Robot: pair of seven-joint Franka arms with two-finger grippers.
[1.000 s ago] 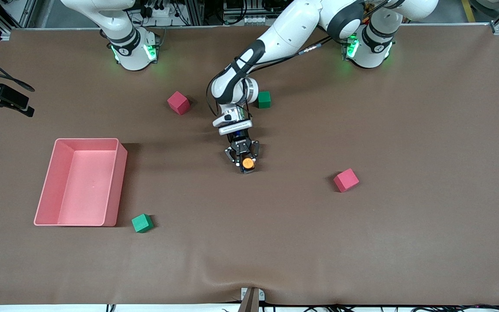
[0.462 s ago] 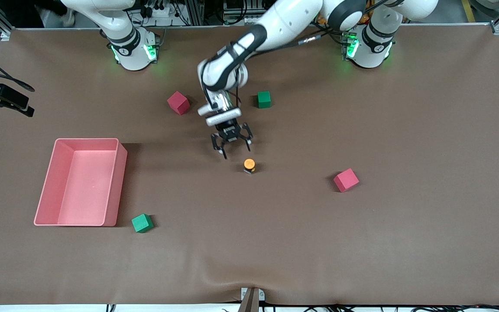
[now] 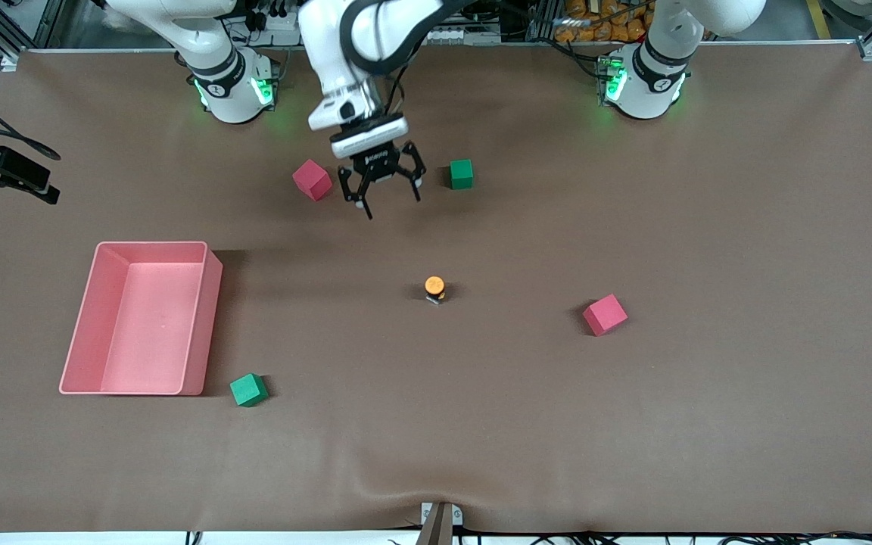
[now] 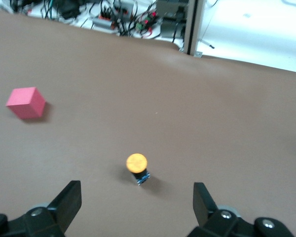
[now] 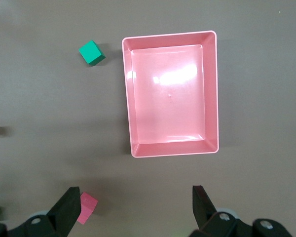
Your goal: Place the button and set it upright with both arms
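Note:
The button (image 3: pixel 434 288) stands upright on the brown table with its orange cap up, and nothing touches it. The left wrist view shows the button (image 4: pixel 137 165) well clear of the fingertips. My left gripper (image 3: pixel 390 203) hangs open and empty in the air, over the table between a red cube (image 3: pixel 312 179) and a green cube (image 3: pixel 461 173). In its own view the left gripper (image 4: pixel 135 192) holds nothing. My right gripper (image 5: pixel 135 197) is open and empty, high above the pink tray (image 5: pixel 126 98); the front view shows it at its left edge.
The pink tray (image 3: pixel 209 318) sits toward the right arm's end of the table, with a green cube (image 3: pixel 247 390) by its nearer corner. A second red cube (image 3: pixel 605 314) lies beside the button, toward the left arm's end.
My left gripper opened and let go of the button, then rose and drew back toward the robots' bases. The button stays standing where it was set down.

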